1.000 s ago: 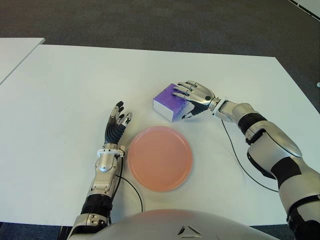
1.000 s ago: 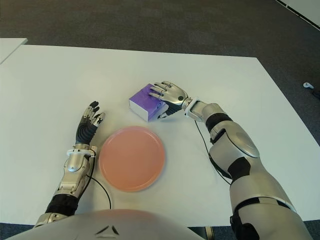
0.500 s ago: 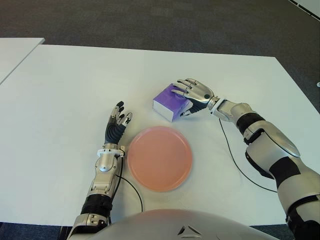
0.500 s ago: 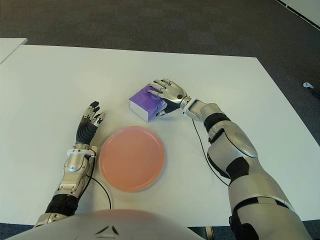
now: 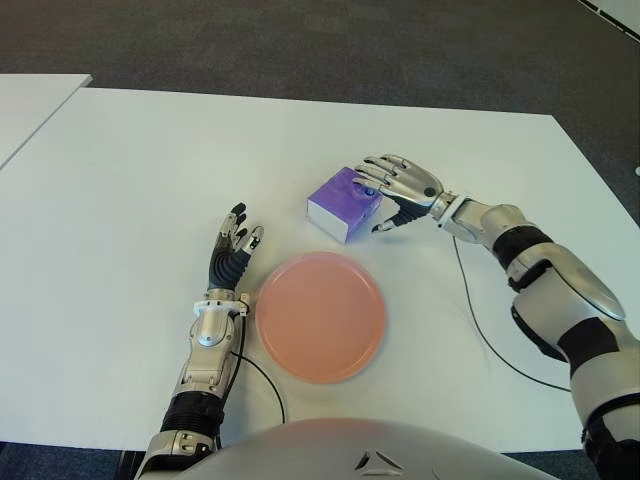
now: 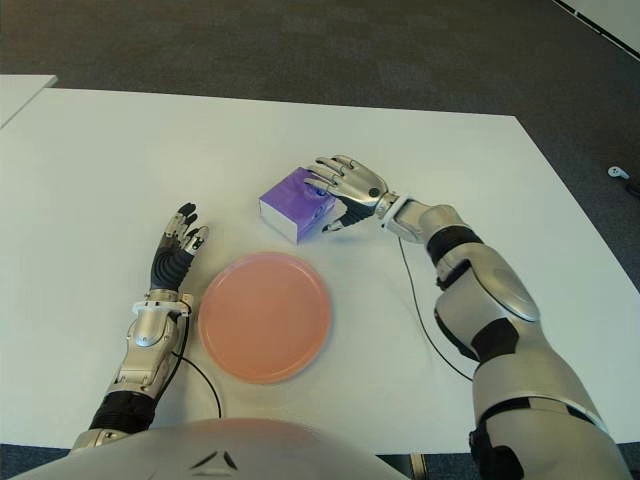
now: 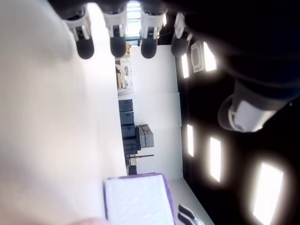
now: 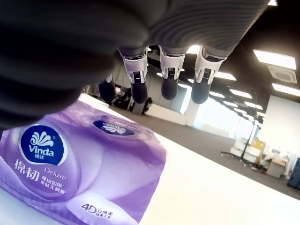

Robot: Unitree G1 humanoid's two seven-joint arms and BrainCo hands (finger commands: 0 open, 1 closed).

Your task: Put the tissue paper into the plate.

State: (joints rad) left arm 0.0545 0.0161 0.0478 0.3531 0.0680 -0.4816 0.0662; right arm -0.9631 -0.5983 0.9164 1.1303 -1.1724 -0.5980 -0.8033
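Tissue pack (image 5: pixel 343 203) lying on the white table (image 5: pixel 140 170), just beyond the pink plate (image 5: pixel 320 315) and outside it. Right hand (image 5: pixel 400 183) at the pack's right edge, fingers (image 8: pixel 169 75) spread above its top, gripping nothing. Left hand (image 5: pixel 231 254) left of the plate, fingers extended and empty.

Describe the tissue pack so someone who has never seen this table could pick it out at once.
On the white table, find the round pink plate near the front edge. Just beyond it, toward the robot's right, lies the tissue pack, with the right hand spread open over it and the open left hand left of the plate. It is the only purple, boxy thing, labelled Vinda.
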